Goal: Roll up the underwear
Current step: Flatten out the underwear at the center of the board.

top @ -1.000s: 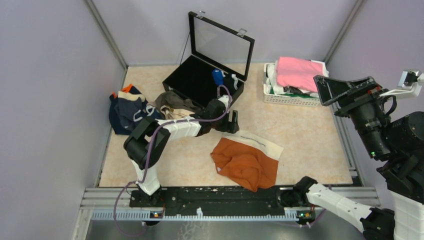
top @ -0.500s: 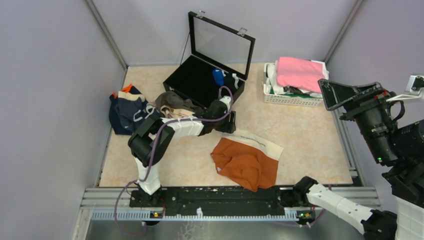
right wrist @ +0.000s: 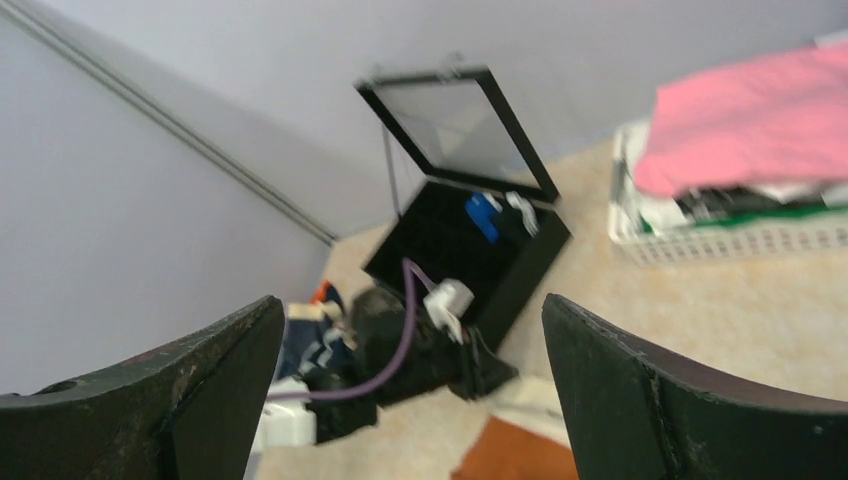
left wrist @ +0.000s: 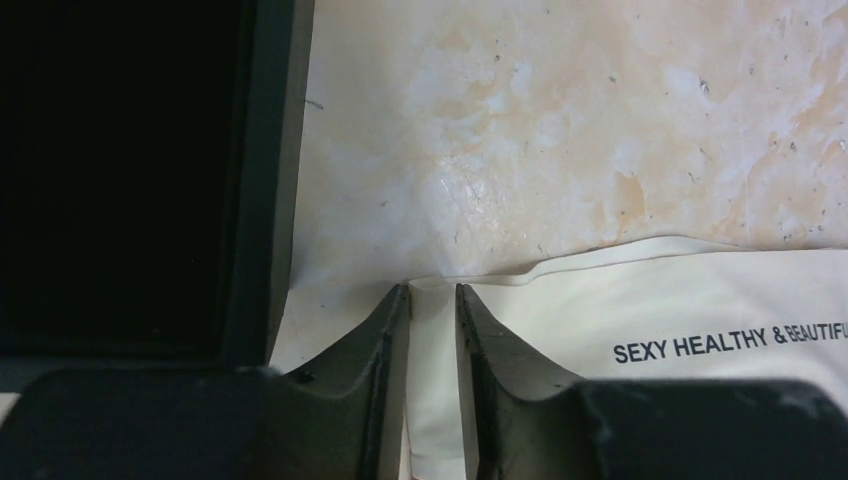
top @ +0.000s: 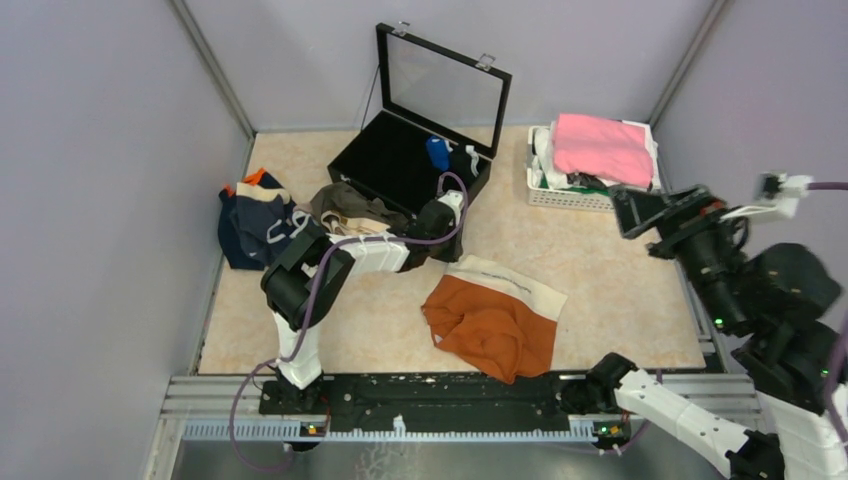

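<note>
Just in front of the black case [top: 395, 165], whose one glass lid [top: 440, 85] stands open, a single rust-orange brief [top: 490, 325] lies crumpled on the tabletop [top: 600, 270]. Its cream waistband [left wrist: 640, 300], printed with black lettering, faces the case. The left tool [left wrist: 432, 290] is down at the waistband corner nearest the case's front wall. Its two fingers are drawn close together with that cream corner between them, but I cannot tell whether they actually pinch the cloth.

Left of the case sits one heap of three more pieces: a navy brief [top: 255, 225] with white trim, an olive-brown brief [top: 345, 200] and a pale beige brief [top: 352, 228], all touching. Inside the case, at its back right, are two small bundles, one blue bundle [top: 436, 152] and one dark bundle [top: 463, 160] with white on it.

Right of the case stands one white basket [top: 570, 197] with one pink cloth [top: 600, 145] on top. Further right of the case, the right tool [right wrist: 412, 300] hangs raised above the tabletop, its fingers spread wide apart with nothing between them.
</note>
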Controlling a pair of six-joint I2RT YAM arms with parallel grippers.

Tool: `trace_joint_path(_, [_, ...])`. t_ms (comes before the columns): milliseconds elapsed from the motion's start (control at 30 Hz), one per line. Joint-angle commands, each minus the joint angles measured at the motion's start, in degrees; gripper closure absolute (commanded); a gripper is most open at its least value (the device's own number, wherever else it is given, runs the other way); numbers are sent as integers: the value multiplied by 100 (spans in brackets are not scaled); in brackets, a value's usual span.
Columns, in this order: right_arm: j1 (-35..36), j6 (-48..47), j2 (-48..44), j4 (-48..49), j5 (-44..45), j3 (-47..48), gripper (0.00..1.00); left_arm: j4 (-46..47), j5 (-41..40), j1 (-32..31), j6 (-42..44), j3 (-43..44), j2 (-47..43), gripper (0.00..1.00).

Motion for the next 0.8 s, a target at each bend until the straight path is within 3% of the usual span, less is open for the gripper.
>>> trace_joint_path(0, [-3, 728, -195, -569, 425, -1054, 1, -6, 62, -80, 82, -180, 276, 74])
trace_joint_path(200, [-2, 1453, -163, -748, -92, -2608, 1, 51, 68, -98, 108, -309, 147, 100])
trace_joint_path(500, [-7, 1903, 263, -539, -1363, -4328, 1, -146, -903, -77, -152, -864, -694, 100])
trace_joint_path(767, [1, 1972, 824, -367, -1478, -4975, 1, -254, -1687, 65, -667, -1830, -1514, 100])
